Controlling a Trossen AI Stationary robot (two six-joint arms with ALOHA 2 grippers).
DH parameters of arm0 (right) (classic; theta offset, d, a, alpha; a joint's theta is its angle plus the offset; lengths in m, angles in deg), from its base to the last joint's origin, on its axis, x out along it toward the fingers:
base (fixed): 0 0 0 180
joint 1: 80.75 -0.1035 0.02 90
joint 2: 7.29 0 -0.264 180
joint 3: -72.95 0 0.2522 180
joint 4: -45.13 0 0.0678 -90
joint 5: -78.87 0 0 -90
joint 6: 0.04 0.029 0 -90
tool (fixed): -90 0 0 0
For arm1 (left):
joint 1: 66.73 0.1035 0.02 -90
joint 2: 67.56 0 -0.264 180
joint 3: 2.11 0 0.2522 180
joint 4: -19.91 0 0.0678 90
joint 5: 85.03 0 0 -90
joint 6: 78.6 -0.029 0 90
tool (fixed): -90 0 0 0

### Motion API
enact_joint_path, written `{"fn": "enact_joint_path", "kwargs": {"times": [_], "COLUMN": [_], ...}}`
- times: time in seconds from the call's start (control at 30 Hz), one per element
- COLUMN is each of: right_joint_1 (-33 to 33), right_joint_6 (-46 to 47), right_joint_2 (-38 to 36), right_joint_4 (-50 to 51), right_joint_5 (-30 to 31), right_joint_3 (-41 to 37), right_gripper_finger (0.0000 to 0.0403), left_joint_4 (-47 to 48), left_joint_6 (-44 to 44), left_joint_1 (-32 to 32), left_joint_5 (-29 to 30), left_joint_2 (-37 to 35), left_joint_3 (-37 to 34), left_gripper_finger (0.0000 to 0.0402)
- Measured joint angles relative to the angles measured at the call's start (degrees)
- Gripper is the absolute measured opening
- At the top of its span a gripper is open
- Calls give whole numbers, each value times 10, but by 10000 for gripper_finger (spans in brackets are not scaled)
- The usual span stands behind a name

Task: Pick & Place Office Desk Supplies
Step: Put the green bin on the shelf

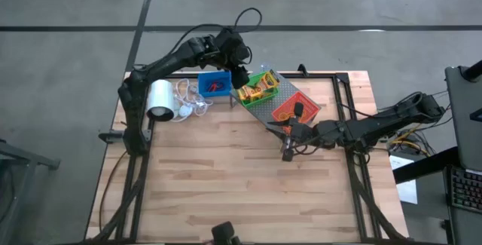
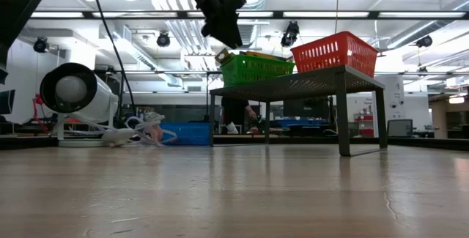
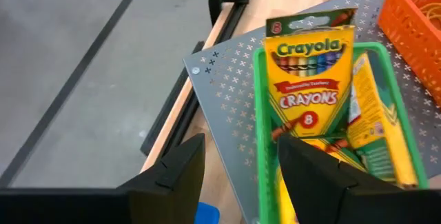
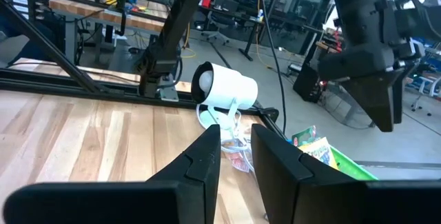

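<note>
Crayon boxes [image 3: 310,93] stood on end inside green bin [image 3: 260,120], one leaning on other; bin sat on grey perforated rack [image 1: 280,100] beside red-orange bin [image 1: 295,107]. Left gripper [image 1: 240,75] hung just above green bin, fingers [image 3: 172,172] half open, holding nothing, boxes below and ahead of fingertips. Blue bin [image 1: 215,84] lay on table beside rack, near white lamp [image 1: 159,99]. Right gripper [image 1: 288,148] hovered over table near rack's front edge, jaws narrow, nothing between.
</note>
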Motion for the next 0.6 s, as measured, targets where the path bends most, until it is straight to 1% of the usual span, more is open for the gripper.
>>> {"fn": "enact_joint_path", "kwargs": {"times": [0.07, 0.17, 0.23, 0.47, 0.6], "right_joint_1": [0, 0, 0, 0, 0], "right_joint_6": [0, 0, 0, 0, 0], "right_joint_2": [0, 0, 0, 0, 0], "right_joint_4": [0, 0, 0, 0, 0], "right_joint_5": [0, 0, 0, 0, 0], "right_joint_3": [0, 0, 0, 0, 0], "right_gripper_finger": [81, 82, 79, 69, 69], "left_joint_4": [-7, -9, -8, 10, -25], "left_joint_6": [-15, -37, -38, -48, -35], "left_joint_1": [16, 43, 54, 60, 58], "left_joint_5": [-26, -85, -104, -112, -112], "left_joint_2": [2, 2, 2, 5, 7], "left_joint_3": [-2, -4, -10, -25, -61], "left_gripper_finger": [190, 200, 209, 225, 224]}}
